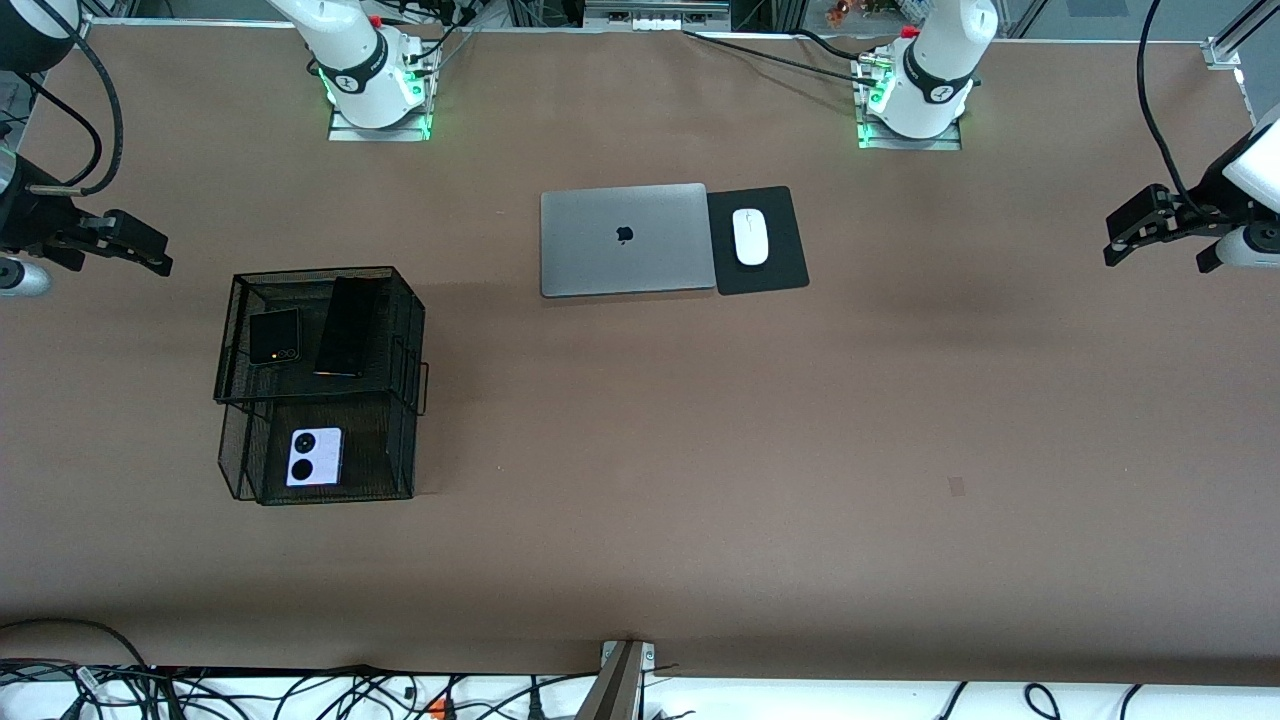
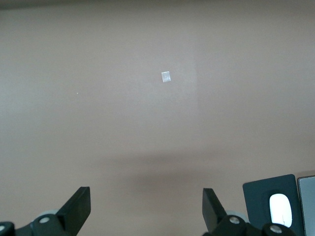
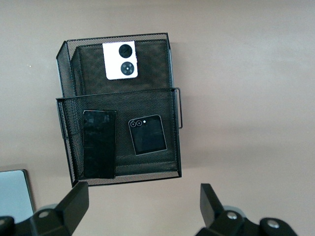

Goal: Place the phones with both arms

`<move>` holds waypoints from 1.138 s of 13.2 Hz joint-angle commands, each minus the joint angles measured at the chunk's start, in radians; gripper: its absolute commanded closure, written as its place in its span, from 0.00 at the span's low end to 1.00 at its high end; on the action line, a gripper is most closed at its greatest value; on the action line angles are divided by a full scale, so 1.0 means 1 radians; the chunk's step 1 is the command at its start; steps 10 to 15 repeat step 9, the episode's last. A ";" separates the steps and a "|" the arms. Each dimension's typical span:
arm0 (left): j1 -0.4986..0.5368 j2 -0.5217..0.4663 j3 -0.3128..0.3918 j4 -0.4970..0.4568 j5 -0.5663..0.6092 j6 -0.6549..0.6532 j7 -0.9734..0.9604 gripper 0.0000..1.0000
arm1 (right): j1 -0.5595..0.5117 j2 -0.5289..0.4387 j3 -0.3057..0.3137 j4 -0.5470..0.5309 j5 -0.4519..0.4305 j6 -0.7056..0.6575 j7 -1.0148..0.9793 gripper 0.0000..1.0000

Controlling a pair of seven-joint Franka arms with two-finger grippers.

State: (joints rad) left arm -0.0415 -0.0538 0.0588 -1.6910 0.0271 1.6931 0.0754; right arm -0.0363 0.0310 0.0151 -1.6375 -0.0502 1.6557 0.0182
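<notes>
While both arms wait, the open mesh rack [image 1: 400, 330] holds three phones [image 1: 315, 456]

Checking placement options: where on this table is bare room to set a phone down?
Bare table runs from the mesh rack to the left arm's end, nearer the camera than the laptop and mouse pad. The rack is crowded with three phones.
</notes>
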 commanded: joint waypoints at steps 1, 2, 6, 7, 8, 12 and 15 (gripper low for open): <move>-0.005 0.012 0.000 0.024 0.019 -0.007 -0.003 0.00 | -0.002 -0.010 0.008 0.010 -0.001 -0.046 0.026 0.00; -0.005 0.012 0.000 0.022 0.020 -0.007 -0.003 0.00 | -0.002 -0.010 0.008 0.011 0.001 -0.059 0.028 0.00; -0.005 0.011 0.000 0.022 0.019 -0.009 -0.003 0.00 | -0.004 -0.011 0.008 0.010 0.036 -0.060 0.026 0.00; -0.005 0.011 0.000 0.022 0.019 -0.009 -0.003 0.00 | -0.004 -0.011 0.008 0.010 0.036 -0.060 0.025 0.00; -0.005 0.011 0.000 0.022 0.019 -0.009 -0.005 0.00 | -0.004 -0.011 0.008 0.010 0.036 -0.062 0.026 0.00; -0.005 0.011 0.000 0.022 0.019 -0.009 -0.003 0.00 | -0.004 -0.010 0.008 0.008 0.036 -0.060 0.026 0.00; -0.005 0.011 0.000 0.022 0.019 -0.009 -0.003 0.00 | -0.004 -0.010 0.008 0.008 0.036 -0.060 0.026 0.00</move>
